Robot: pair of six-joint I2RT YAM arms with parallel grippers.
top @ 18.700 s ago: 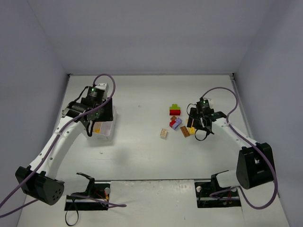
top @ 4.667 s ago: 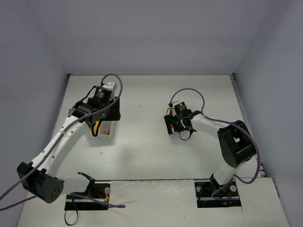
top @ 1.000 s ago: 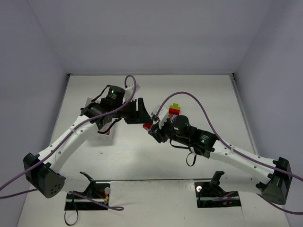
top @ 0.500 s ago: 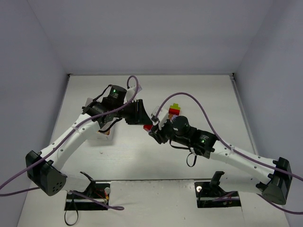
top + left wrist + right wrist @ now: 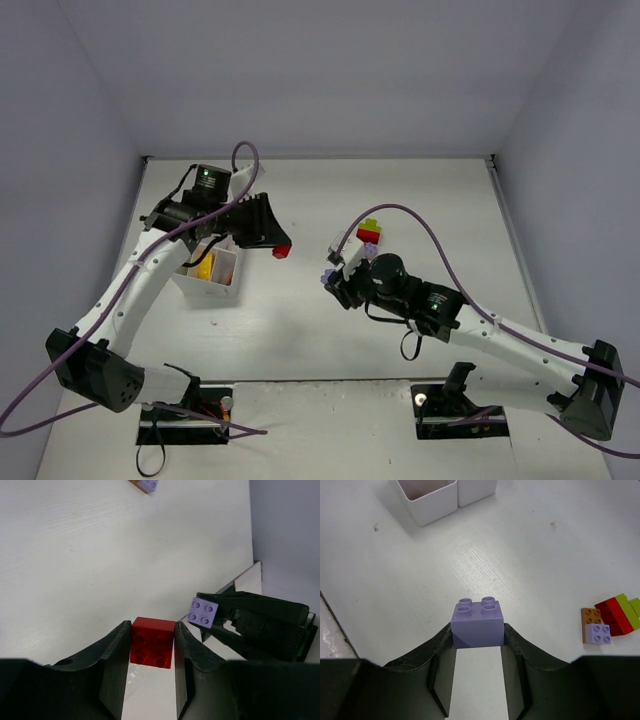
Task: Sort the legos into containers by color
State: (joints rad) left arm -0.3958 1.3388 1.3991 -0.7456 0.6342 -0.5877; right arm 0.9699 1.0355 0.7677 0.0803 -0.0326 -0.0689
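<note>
My left gripper (image 5: pixel 277 247) is shut on a red lego (image 5: pixel 283 251), held above the table right of the white tray (image 5: pixel 222 283); in the left wrist view the red lego (image 5: pixel 153 642) sits between both fingers. My right gripper (image 5: pixel 330 280) is shut on a lilac lego (image 5: pixel 326 277), seen in the right wrist view (image 5: pixel 477 619) and in the left wrist view (image 5: pixel 202 612). Loose legos lie behind the right gripper: green (image 5: pixel 370 225) and red (image 5: pixel 368 237). The right wrist view shows an orange-brown one (image 5: pixel 590 622), a lilac one (image 5: pixel 598 633), a red one (image 5: pixel 615 617) and a green one (image 5: pixel 627 607).
The tray holds a yellow piece (image 5: pixel 204 268) and is partly hidden by the left arm. Two of its white cells (image 5: pixel 427 502) show at the top of the right wrist view. Walls enclose the table on three sides. Purple cables arc over both arms.
My left gripper has pulled back to the left with the red lego, away from the right gripper. My right gripper has stayed near the middle and the lilac lego now shows in it.
</note>
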